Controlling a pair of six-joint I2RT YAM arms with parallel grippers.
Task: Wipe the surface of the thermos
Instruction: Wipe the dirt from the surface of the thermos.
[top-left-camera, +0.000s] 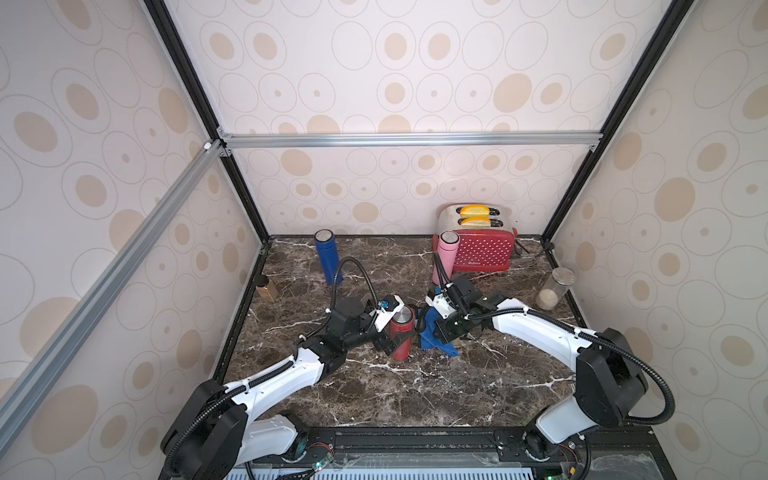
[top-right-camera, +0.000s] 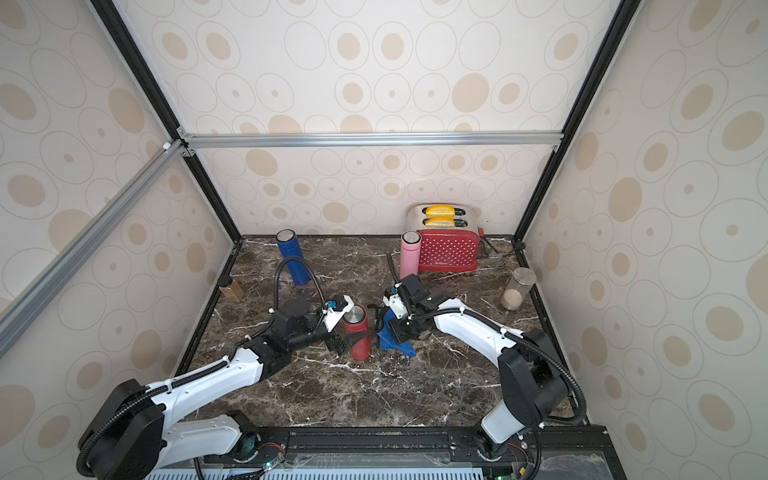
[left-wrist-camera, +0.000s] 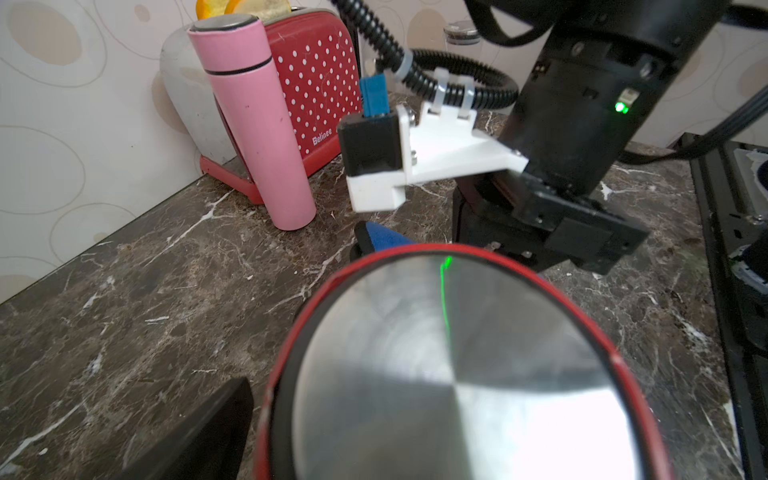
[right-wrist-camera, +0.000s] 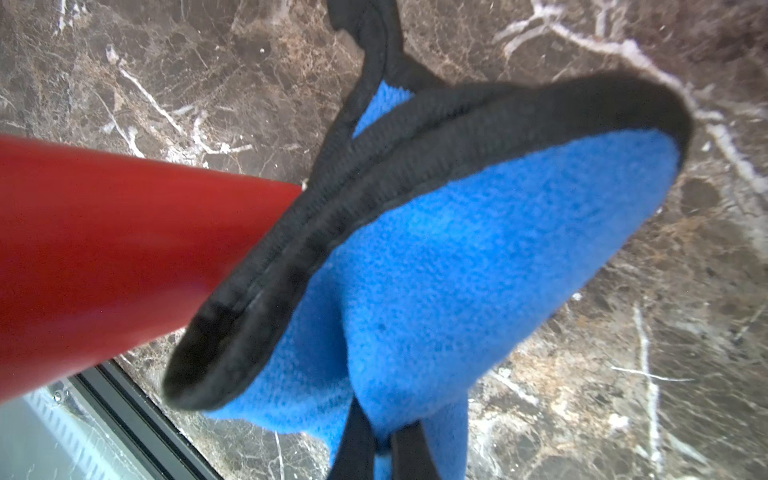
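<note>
A mock kitchen inside a lab rig: marble counter (top-left-camera: 374, 395), toaster (top-left-camera: 482, 249) at one o'clock, wallpapered panels (top-left-camera: 415, 62) on aluminium frame (top-left-camera: 411, 140).

Three walls close the cell in: a back wall (top-left-camera: 395, 83) and two side walls (top-left-camera: 83, 166), all papered in cream with tan ovals and thin grey rings. Black posts (top-left-camera: 183, 70) run down the two back corners. A silver aluminium rail (top-left-camera: 407, 139) crosses the back wall, and another (top-left-camera: 104, 286) slants along the left wall. The floor of the cell is a dark brown marble countertop (top-left-camera: 395, 395) veined in white. A red polka-dot toaster (top-left-camera: 482, 249) stands against the back wall, a glass jar (top-left-camera: 555, 289) by the right wall, and a small amber jar (top-left-camera: 266, 289) by the left. The light is soft and even.
</note>
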